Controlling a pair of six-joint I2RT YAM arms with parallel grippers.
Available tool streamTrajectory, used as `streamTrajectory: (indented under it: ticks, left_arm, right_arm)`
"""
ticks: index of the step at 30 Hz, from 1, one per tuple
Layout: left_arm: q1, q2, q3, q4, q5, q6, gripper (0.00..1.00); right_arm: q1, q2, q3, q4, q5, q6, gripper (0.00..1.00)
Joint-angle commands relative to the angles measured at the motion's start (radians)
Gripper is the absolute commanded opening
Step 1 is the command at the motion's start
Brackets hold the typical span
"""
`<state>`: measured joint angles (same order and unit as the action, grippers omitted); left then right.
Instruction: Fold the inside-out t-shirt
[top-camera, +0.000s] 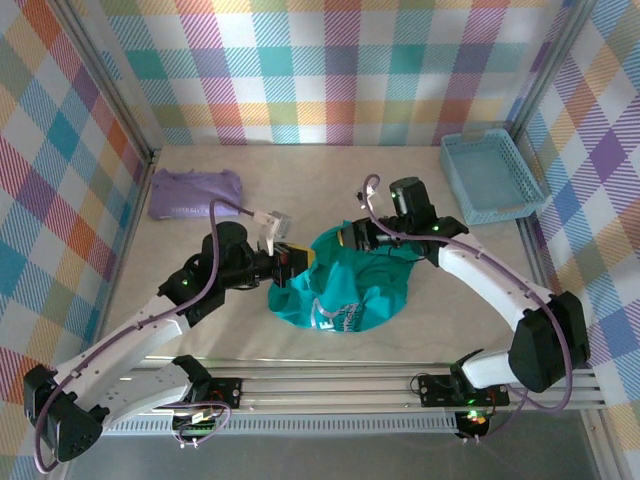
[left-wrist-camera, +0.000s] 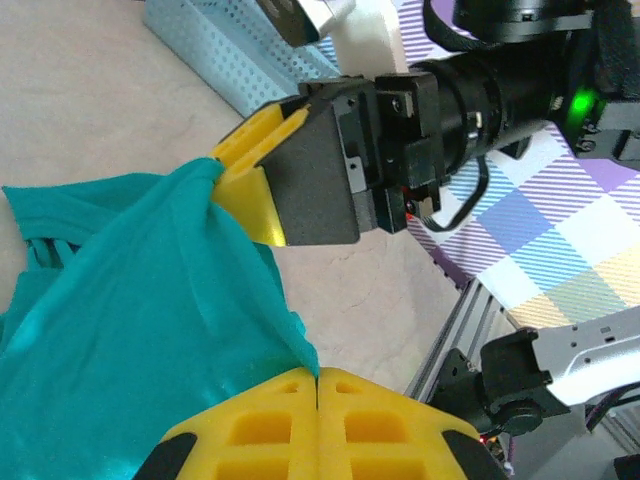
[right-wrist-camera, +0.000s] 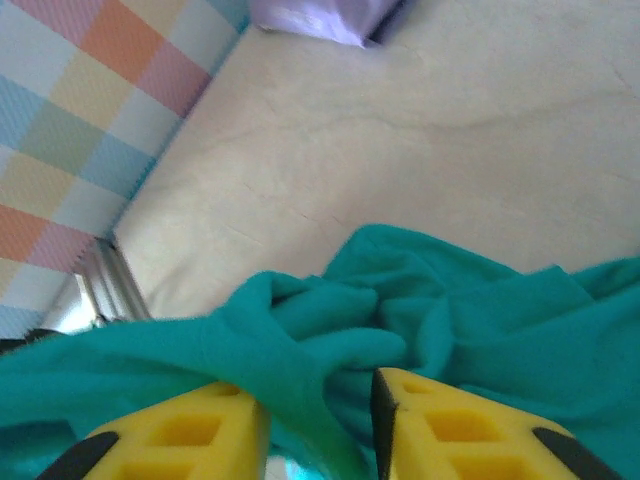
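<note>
- The inside-out t-shirt (top-camera: 350, 295) is held up in a crumpled teal bunch over the worktop (top-camera: 262, 338), near its middle, between the two arms, with a pale print showing on its near side.
- The left tool (top-camera: 290, 262) sits at the shirt's left edge. In the left wrist view its yellow fingers (left-wrist-camera: 250, 430) are pressed together, and the cloth's edge is drawn into the seam between them.
- The right tool (top-camera: 350, 235) sits at the shirt's far edge. In the right wrist view its fingers (right-wrist-camera: 460, 440) stand apart, with a bunched fold of the shirt lying loosely between them.
- A lavender folded garment (top-camera: 195, 192) rests at the far left of the worktop, well apart from the shirt.
- A light blue basket (top-camera: 492, 176) stands at the far right corner.
</note>
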<state>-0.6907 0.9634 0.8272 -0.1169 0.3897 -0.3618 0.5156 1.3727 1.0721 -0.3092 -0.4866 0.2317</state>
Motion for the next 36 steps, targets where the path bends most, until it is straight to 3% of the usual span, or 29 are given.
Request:
streamTrajectory:
  ticks: [1, 4, 11, 17, 21, 31, 36]
  left_arm:
    - [0.010, 0.024, 0.005, 0.033, 0.023, -0.049, 0.00]
    - [0.015, 0.039, 0.009, 0.027, 0.010, -0.049, 0.00]
    - [0.028, 0.049, 0.014, 0.019, -0.004, -0.052, 0.00]
    - [0.033, 0.051, 0.019, 0.006, 0.001, -0.049, 0.00]
    - [0.034, 0.048, 0.018, 0.008, 0.003, -0.049, 0.00]
    - [0.036, 0.045, 0.021, 0.011, 0.012, -0.056, 0.00]
    - [0.036, 0.041, 0.019, 0.010, 0.010, -0.062, 0.00]
  right_arm:
    - [0.011, -0.105, -0.007, -0.108, 0.086, -0.090, 0.40]
    - [0.019, -0.213, -0.087, -0.069, 0.060, -0.125, 0.47]
    - [0.164, -0.274, -0.193, 0.029, -0.052, -0.159, 0.44]
    - [0.240, -0.232, -0.220, 0.122, 0.063, -0.122, 0.42]
    - [0.275, -0.171, -0.199, 0.148, 0.221, -0.099, 0.44]
    - [0.315, -0.099, -0.199, 0.250, 0.325, -0.098, 0.48]
    - [0.338, -0.091, -0.203, 0.274, 0.391, -0.108, 0.44]
